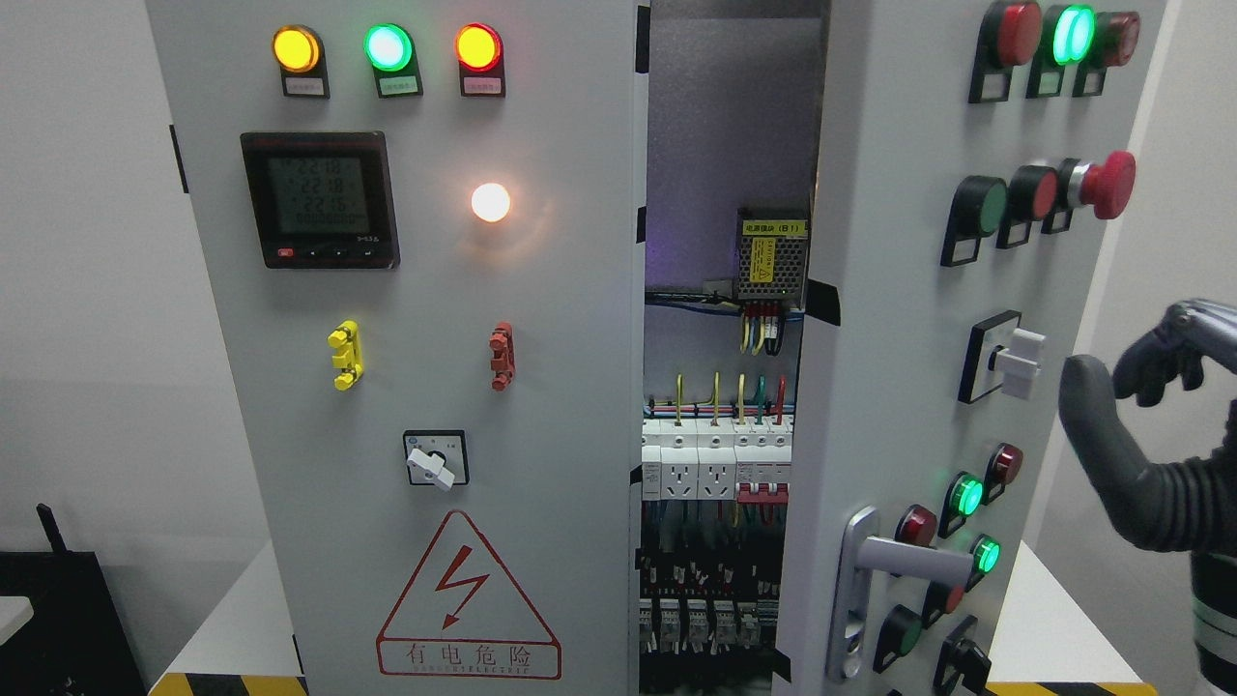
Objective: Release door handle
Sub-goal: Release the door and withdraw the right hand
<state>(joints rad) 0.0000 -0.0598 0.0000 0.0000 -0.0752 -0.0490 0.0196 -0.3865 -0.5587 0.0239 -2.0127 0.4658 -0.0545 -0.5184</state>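
The silver door handle (904,564) sits low on the right cabinet door (899,319), which stands swung partly open. My right hand (1126,406) hovers to the right of that door at mid height, apart from the handle. Its dark thumb points up, the other fingers are curled toward it, and it holds nothing. My left hand does not show.
The left door (406,387) is closed, with four lit lamps, a meter (320,199), a rotary switch (435,459) and a red warning triangle. Breakers and wiring (715,464) show in the gap. Buttons and a red mushroom stop (1107,184) stick out of the open door.
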